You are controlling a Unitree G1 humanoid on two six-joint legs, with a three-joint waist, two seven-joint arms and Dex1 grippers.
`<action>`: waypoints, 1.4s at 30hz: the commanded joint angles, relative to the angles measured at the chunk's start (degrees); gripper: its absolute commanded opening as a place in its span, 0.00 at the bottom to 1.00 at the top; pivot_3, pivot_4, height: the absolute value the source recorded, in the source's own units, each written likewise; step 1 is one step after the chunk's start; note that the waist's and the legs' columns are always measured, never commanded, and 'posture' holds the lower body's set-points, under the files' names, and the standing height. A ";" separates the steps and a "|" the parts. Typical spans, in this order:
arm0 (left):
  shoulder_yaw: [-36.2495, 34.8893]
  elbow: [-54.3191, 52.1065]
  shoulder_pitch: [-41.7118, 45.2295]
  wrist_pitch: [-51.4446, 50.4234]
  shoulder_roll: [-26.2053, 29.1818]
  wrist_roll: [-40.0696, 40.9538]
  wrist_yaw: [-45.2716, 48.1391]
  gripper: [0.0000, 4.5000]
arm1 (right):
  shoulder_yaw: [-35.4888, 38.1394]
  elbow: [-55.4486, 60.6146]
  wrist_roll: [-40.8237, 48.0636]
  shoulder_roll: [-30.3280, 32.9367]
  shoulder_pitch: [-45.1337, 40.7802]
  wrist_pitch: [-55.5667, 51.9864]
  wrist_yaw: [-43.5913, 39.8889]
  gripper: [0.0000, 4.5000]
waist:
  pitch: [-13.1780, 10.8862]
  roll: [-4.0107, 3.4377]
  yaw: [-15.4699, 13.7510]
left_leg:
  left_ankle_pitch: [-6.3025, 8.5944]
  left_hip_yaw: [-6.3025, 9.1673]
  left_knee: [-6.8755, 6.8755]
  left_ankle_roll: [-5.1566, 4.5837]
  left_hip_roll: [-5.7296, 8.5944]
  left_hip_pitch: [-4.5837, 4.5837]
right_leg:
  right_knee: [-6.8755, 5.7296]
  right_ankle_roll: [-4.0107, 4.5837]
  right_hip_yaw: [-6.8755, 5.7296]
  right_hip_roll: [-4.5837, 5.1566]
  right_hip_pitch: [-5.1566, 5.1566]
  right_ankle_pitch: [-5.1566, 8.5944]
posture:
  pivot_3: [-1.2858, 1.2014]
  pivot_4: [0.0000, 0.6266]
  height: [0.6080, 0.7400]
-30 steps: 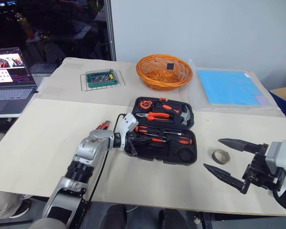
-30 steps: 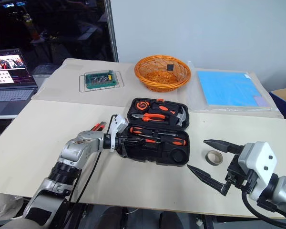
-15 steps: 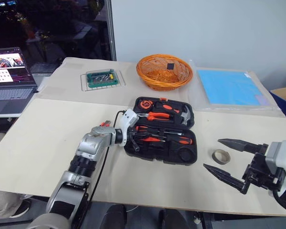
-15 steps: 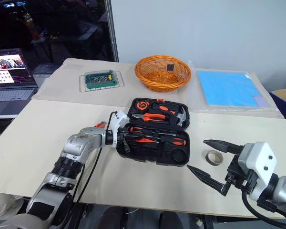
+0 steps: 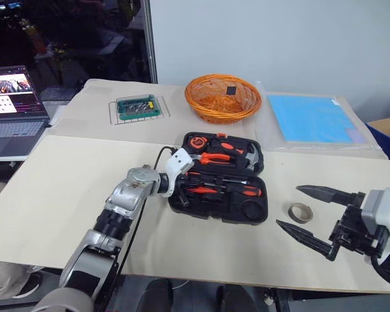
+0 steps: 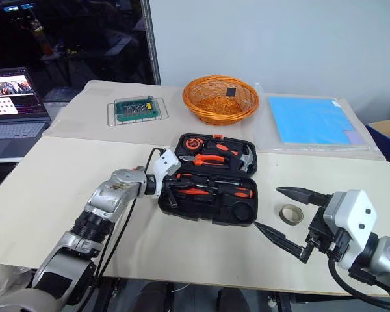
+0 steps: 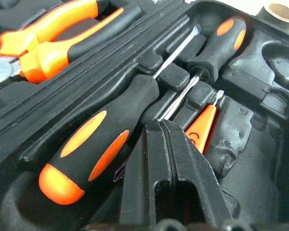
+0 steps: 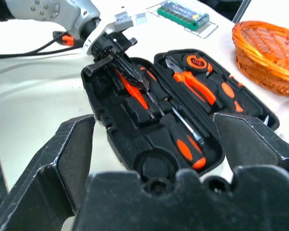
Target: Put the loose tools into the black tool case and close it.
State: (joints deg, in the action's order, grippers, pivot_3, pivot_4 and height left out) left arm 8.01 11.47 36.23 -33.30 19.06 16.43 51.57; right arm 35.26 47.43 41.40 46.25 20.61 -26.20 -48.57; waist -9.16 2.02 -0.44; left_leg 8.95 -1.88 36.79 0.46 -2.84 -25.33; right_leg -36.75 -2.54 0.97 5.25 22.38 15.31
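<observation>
Left wrist view shows the left gripper [image 7: 166, 127] pinched together, empty, nosing over screwdrivers [image 7: 98, 144] bedded in the open case [image 5: 260, 211], likely pressing them home. Tape [image 5: 301, 212] lies just right of the case; right gripper [image 5: 318, 214] waits beside it, fingers wide apart.

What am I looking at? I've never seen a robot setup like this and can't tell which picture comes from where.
A two-armed humanoid robot at a table. Two pictures come from its head, two from its wrists. The left tool is shut, empty, inside the open black tool case, beside the screwdrivers. The right tool is open near a tape ring on the table. Behind: a wicker basket, green bit holder, blue sheet, laptop.
</observation>
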 commanded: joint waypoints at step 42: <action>17.48 -0.05 14.02 13.66 16.26 -6.12 29.37 0.39 | 11.60 -3.15 1.93 1.02 5.72 4.43 -11.75 1.00 | -0.20 0.08 -1.47 | 0.00 -0.18 -0.08 0.01 0.03 -0.17 | 0.23 0.04 0.00 -0.01 0.00 0.03 | 0.52 0.24 1.00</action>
State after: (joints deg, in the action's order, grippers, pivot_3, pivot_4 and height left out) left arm 24.54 6.50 48.23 -25.09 35.75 13.68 79.72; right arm 43.19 43.57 41.91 46.56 25.83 -22.87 -58.90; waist -9.36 2.10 -1.91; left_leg 8.95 -2.08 36.71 0.47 -2.83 -25.49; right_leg -36.52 -2.50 1.03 5.22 22.41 15.34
